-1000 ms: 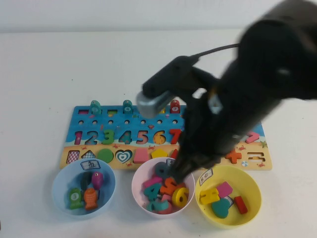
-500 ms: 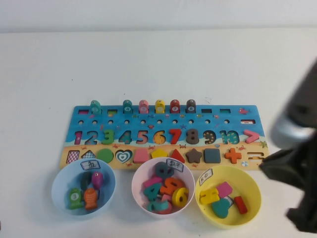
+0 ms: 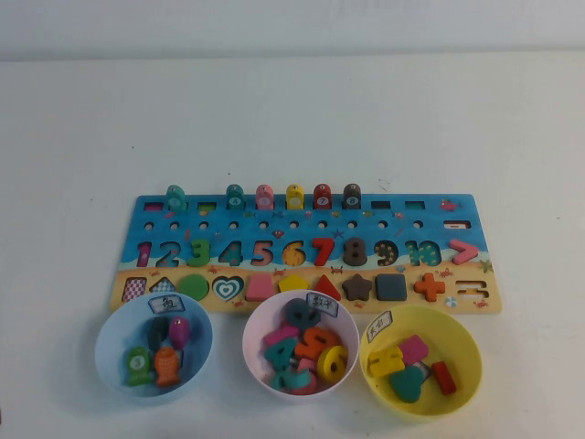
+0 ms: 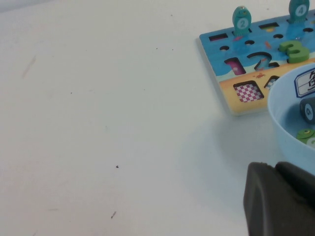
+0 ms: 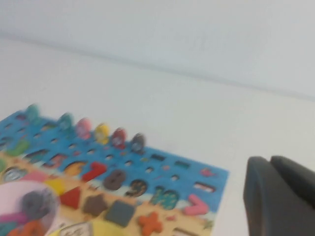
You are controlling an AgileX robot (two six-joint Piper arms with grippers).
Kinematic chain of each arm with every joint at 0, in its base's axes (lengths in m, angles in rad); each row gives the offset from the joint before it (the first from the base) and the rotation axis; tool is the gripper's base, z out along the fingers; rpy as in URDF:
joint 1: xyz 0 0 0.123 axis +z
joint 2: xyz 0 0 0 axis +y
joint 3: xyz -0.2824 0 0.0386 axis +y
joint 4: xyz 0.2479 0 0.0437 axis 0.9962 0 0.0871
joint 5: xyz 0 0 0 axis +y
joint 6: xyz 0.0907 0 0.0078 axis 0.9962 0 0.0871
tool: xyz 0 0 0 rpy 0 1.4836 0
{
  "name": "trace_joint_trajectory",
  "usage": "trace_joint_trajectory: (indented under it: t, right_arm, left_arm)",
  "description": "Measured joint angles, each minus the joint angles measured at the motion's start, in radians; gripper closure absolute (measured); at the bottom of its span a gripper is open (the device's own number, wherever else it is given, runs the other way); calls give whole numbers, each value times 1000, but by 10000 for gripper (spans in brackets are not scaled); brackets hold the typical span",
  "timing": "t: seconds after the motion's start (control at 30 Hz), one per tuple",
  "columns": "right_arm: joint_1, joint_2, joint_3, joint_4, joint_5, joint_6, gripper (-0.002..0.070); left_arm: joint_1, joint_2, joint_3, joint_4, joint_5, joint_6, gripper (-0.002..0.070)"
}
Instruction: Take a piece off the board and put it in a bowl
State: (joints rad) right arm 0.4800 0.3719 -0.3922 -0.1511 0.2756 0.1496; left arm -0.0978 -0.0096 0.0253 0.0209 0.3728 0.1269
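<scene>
Neither gripper appears in the high view. From its wrist camera, only a dark edge of the left gripper (image 4: 280,199) shows, low over the table beside the light blue bowl (image 4: 295,123); whether it is released or clenched cannot be told. Likewise, the right gripper (image 5: 283,196) shows as a dark edge raised off the board's right end, its state unreadable.

On the white table (image 3: 292,119) lies one long board (image 3: 306,251), printed with sea and sand. Three bowls sit in a row just in front of it: the light blue bowl (image 3: 110,352) on the left, the pink bowl (image 3: 251,352) in the middle, the yellow bowl (image 3: 462,343) on the right, each with a small white label on its rim.

Six pegs (image 3: 264,196) stand along the board's far edge. The dark numeral 9 (image 3: 387,251) lies in the pink bowl; its empty recess is on the board, between the brown 8 (image 3: 355,251) and the teal 10 (image 3: 423,252).
</scene>
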Motion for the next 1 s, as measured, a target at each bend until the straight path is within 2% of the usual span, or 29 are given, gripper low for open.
trace_joint_trajectory:
  t: [0.2,0.33,0.43,0.63,0.77,1.0]
  right_arm:
    - [-305,-193,237,-2,-253,4,693]
    - [-442,-270,333,-2,-316,22,693]
    - [-481,-290,383,-2,-340,65,693]
    - [-487,-294,417,-2,-352,86,693]
    - [-487,-301,417,34,-295,64,693]
    - [-487,-379,417,396,-66,-209,693]
  left_arm:
    - [0,0,0,0,0,0,678]
    - [0,0,0,0,0,0,678]
    - [0,0,0,0,0,0,678]
    - [0,0,0,0,0,0,678]
    - [0,0,0,0,0,0,678]
    - [0,0,0,0,0,0,678]
